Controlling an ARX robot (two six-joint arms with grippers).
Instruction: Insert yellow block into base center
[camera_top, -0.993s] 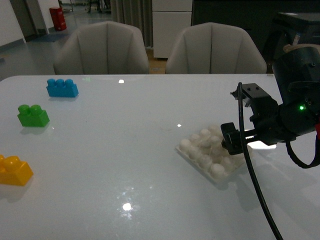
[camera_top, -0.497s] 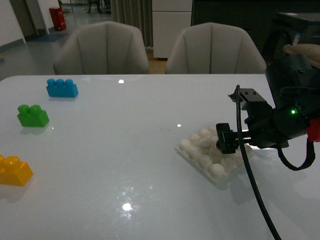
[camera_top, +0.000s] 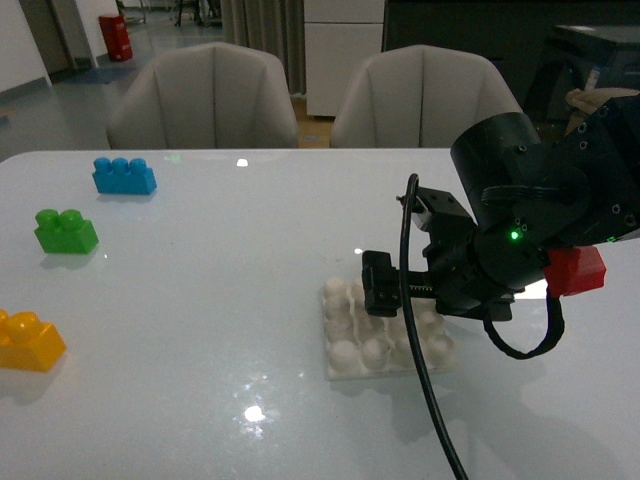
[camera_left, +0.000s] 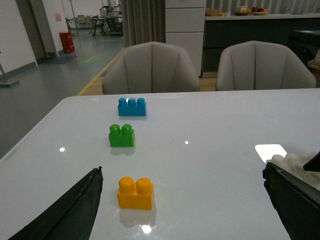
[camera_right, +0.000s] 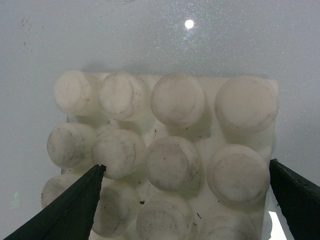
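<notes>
Right pincer (camera_right: 186, 169), released, straddles the base (camera_top: 344, 352) near the middle of the worktop (camera_top: 200, 290); contact cannot be told. Left pincer (camera_left: 182, 172), released and empty, faces the yellow block (camera_left: 135, 192), which lies near the worktop's left edge, well apart from the base. Step in hand, as judged: positioning the base. The next move calls for lowering the left pincer and clasping the block's sides.

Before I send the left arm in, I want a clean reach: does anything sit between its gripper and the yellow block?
Nothing visible does. In the left wrist view the yellow block lies on the table just ahead of the open left gripper. The green brick and the blue brick lie beyond it, outside the path.
</notes>
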